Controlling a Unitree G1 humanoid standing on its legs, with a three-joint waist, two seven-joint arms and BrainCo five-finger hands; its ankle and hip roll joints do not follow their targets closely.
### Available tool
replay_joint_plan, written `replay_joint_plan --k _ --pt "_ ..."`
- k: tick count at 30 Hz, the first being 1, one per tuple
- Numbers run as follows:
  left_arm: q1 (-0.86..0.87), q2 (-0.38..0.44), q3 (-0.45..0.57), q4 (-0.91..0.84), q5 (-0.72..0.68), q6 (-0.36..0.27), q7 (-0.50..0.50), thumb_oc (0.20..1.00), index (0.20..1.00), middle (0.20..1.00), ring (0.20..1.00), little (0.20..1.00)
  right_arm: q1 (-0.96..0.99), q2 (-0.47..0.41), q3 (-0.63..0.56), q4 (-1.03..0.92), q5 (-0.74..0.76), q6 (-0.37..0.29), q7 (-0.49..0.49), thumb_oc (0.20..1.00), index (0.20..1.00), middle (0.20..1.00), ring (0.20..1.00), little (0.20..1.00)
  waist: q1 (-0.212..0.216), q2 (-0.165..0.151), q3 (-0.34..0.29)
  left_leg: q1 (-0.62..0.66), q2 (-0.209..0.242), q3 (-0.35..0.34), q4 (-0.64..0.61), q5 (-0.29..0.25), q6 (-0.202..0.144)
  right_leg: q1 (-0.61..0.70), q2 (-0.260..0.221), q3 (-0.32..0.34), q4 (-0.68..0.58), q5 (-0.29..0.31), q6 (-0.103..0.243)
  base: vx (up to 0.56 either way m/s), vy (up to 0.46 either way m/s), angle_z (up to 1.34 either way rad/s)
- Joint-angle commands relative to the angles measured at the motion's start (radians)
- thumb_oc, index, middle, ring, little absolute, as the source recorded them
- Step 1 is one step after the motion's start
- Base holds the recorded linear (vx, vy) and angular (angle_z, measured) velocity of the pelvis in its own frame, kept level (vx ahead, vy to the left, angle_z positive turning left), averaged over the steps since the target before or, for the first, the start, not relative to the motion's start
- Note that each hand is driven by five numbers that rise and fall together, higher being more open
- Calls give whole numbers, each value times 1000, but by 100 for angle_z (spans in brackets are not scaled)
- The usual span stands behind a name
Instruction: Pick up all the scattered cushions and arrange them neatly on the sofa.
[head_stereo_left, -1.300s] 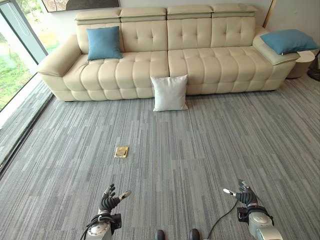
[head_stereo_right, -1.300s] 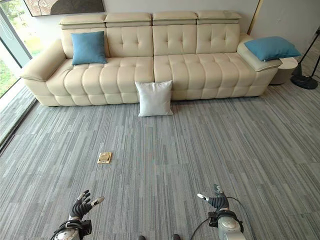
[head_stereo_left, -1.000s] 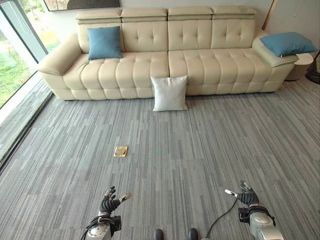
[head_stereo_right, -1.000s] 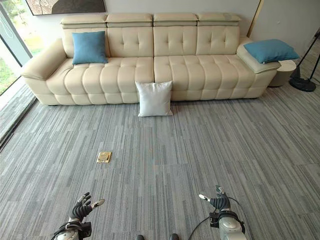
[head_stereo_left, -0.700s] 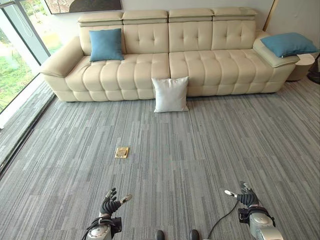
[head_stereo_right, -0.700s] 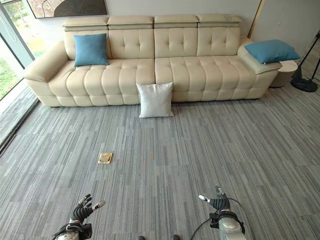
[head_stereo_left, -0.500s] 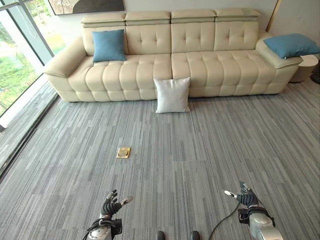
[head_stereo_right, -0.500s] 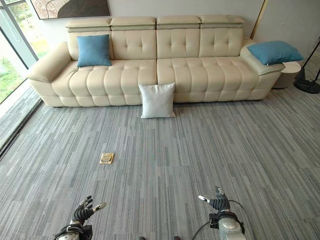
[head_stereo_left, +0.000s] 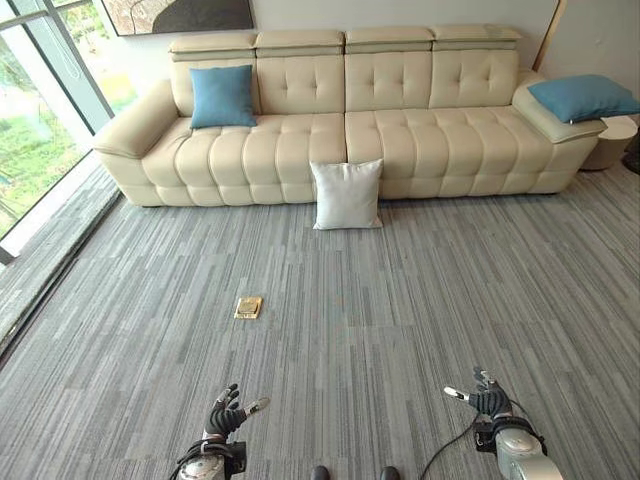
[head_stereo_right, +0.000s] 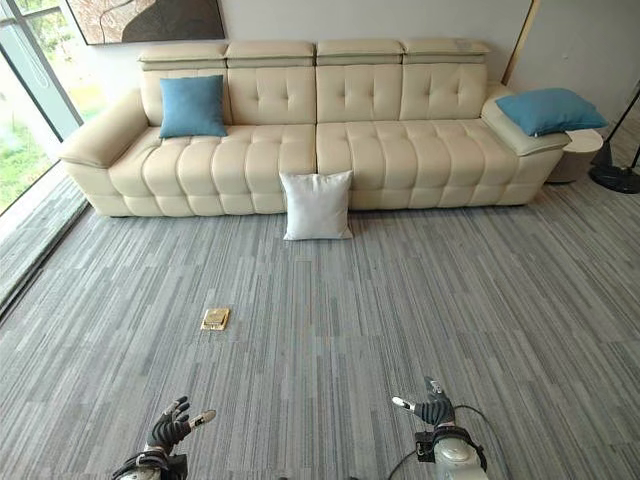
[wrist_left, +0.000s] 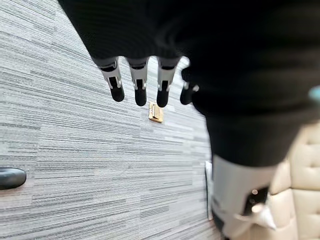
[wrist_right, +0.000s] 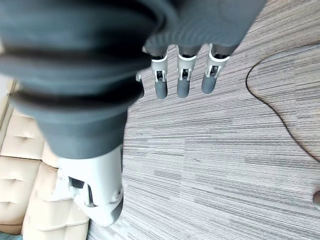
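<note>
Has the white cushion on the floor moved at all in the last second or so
No. The white cushion still leans against the front of the sofa at its middle seam, as before. The whole view has shifted slightly, so the camera moved, not the cushion.

white cushion (head_stereo_left: 346, 194) floor, leaning on sofa (head_stereo_left: 400, 140) | blue cushions (head_stereo_left: 222, 96) (head_stereo_left: 582, 97) on sofa

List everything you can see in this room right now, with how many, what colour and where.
Sofa: one, cream, tufted, against the far wall.
Blue cushions: two; one upright on the sofa's left seat, one lying on its right armrest.
White cushion: one, on the carpet, leaning against the sofa front.
Floor plate: one, brass, set in the carpet.
Carpet: grey, striped.
Picture: one, on the wall.
Side table: one, round, pale, right of the sofa.
Left hand: open, low.
Right hand: open, low.
</note>
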Motion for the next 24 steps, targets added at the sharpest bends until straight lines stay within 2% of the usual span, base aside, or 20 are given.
replay_joint_plan --k 1,10,18,21,22,23,24 --pt "-47 40 -8 -18 25 -25 3 1000 1000 1000 1000 1000 -36 -32 7 -43 -26 -16 3 1000 1000 1000 1000 1000 8 -30 42 9 70 13 -1 -53 -83 21 -97 -10 1 -96 111 0 0 0" --pt "-40 40 7 -33 28 -22 11 1000 1000 1000 1000 1000 -32 -42 2 -81 -28 -21 -4 1000 1000 1000 1000 1000 9 -41 65 -13 75 14 -1 -53 -84 1 -94 -15 1 -98 111 0 0 0" --pt "-40 59 16 -53 13 -25 14 1000 1000 1000 1000 1000 -56 -52 11 -81 -47 -16 -9 1000 1000 1000 1000 1000 36 -84 77 -11 64 5 -1 -66 -63 6 -97 -15 10 -101 121 26 50 0" --pt "-43 71 24 -40 10 -21 19 1000 1000 1000 1000 1000 -57 -44 1 -76 -35 -12 -12 1000 1000 1000 1000 1000 46 -101 83 -18 49 0 11 -79 -45 -26 -111 -3 78 -113 132 25 118 -1" --pt "-43 74 26 -38 10 -18 21 1000 1000 1000 1000 1000 -58 -42 0 -74 -34 -10 -12 1000 1000 1000 1000 1000 48 -103 85 -19 43 -2 14 -85 -37 -44 -119 3 119 -119 134 38 201 1" --pt "-43 78 30 -33 11 -15 23 1000 1000 1000 1000 1000 -49 -32 -4 -75 -30 -6 -8 1000 1000 1000 1000 1000 47 -104 99 -9 34 -9 19 -97 -23 -82 -130 10 218 -116 143 22 148 0" --pt "-43 79 30 -33 11 -15 23 1000 1000 1000 1000 1000 -49 -32 -4 -75 -30 -6 -8 1000 1000 1000 1000 1000 48 -105 98 -10 33 -8 20 -98 -22 -85 -132 12 222 -118 143 7 147 -3"
